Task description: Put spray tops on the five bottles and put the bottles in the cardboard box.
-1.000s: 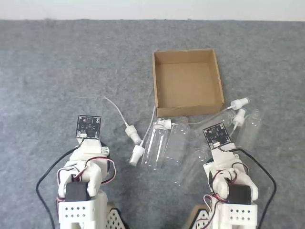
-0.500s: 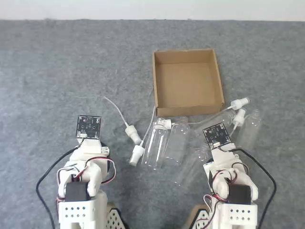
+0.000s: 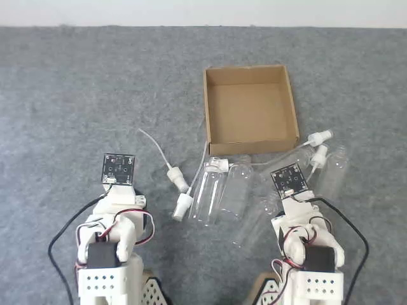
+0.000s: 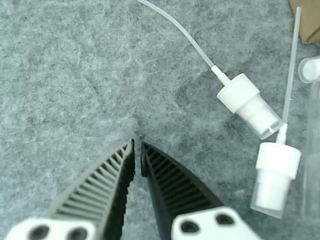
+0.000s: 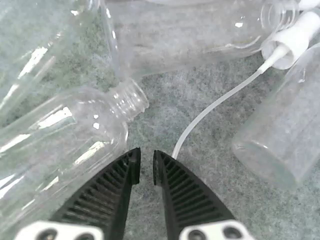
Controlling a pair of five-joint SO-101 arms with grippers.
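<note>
Fingers (image 4: 112, 175) of our left gripper (image 4: 137, 145) are closed on nothing near two loose spray tops (image 4: 248, 105). Our right gripper (image 5: 146, 155), also closed and empty, points among the bottles (image 3: 208, 190). Nothing has moved, so we judge capping not yet begun. The cardboard box (image 3: 251, 111) holds no bottle. Overlapping clear bottles defy counting.

The left arm (image 3: 108, 254) and right arm (image 3: 308, 254) are white printed shells around black servo blocks, looped with thin red and black wires and a thicker black cable (image 3: 57, 244). Each carries a small black square circuit board (image 3: 118, 168). The left gripper (image 4: 137, 145) and right gripper (image 5: 146, 152) have dark, ribbed, tapering fingers (image 4: 105, 185) on white mounts with round holes.
</note>
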